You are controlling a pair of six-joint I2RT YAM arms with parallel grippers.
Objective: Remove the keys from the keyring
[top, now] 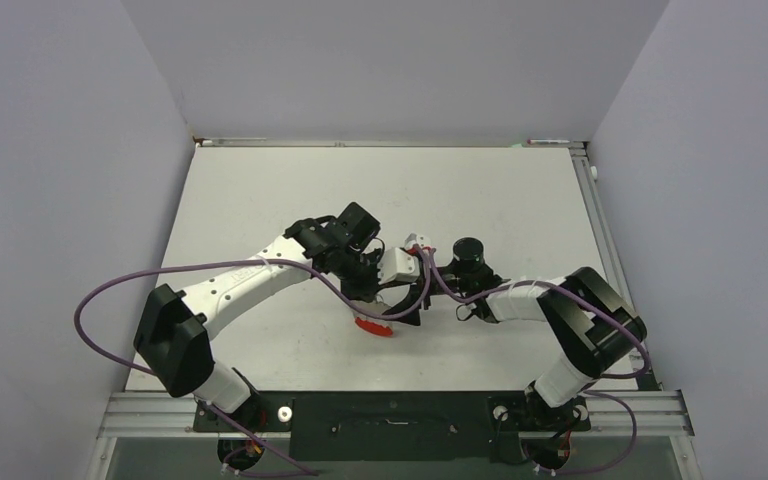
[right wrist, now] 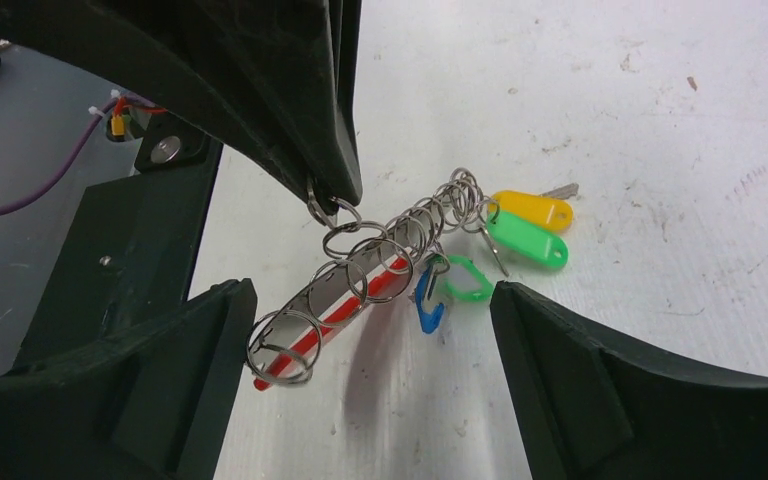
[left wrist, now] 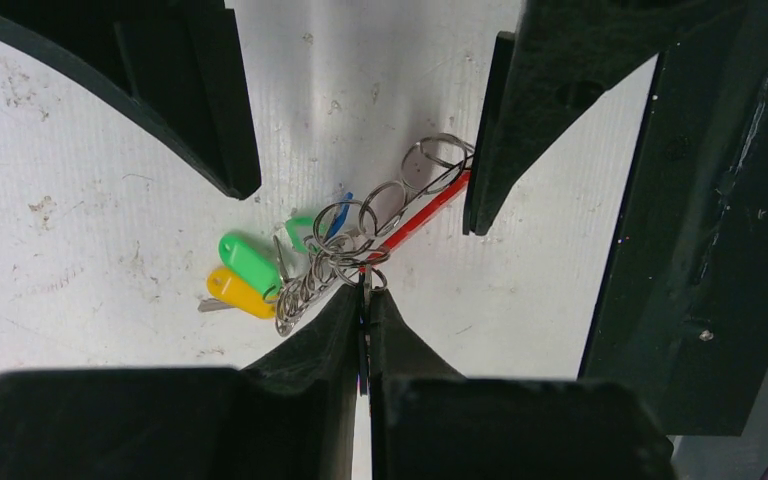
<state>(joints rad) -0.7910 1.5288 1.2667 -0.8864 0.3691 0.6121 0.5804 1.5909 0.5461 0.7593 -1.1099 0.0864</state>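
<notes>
Keyring is lying slantwise inside the wide-open right hand, while the left hand is pinching a split ring just alongside.

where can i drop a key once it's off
Bare table: the far half to the back wall, and the strip nearest the arm bases. Crowded: the middle, where left hand and right hand meet over keys and keyring.
</notes>
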